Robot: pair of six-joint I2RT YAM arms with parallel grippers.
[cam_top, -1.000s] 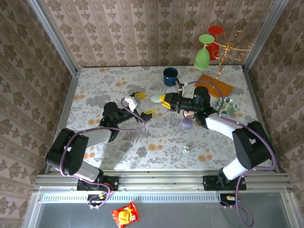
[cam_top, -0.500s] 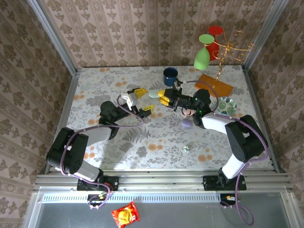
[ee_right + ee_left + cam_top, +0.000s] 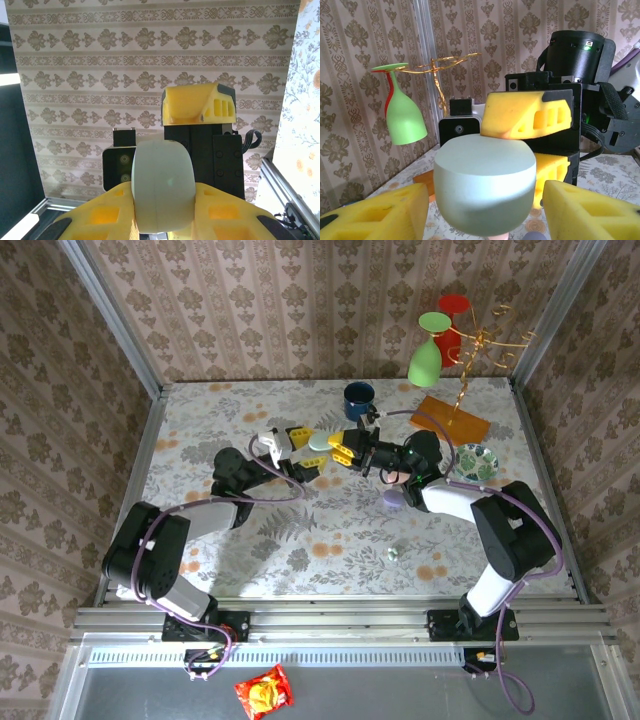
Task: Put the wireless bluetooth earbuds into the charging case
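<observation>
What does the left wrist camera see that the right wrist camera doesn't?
Left wrist camera: a green glass hanging upside down from a gold rack. Right wrist camera: the left wrist's black camera box. Both: the pale green case pinched in the right arm's yellow fingers, with the left arm's fingers close beside it.

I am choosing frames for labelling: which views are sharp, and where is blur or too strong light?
Top external: sharp and evenly lit, with a brighter strip along the near edge of the table. Left wrist: the pale green case is fairly sharp, the near yellow fingers are blurred. Right wrist: the case looks soft, the table at right is washed out.
</observation>
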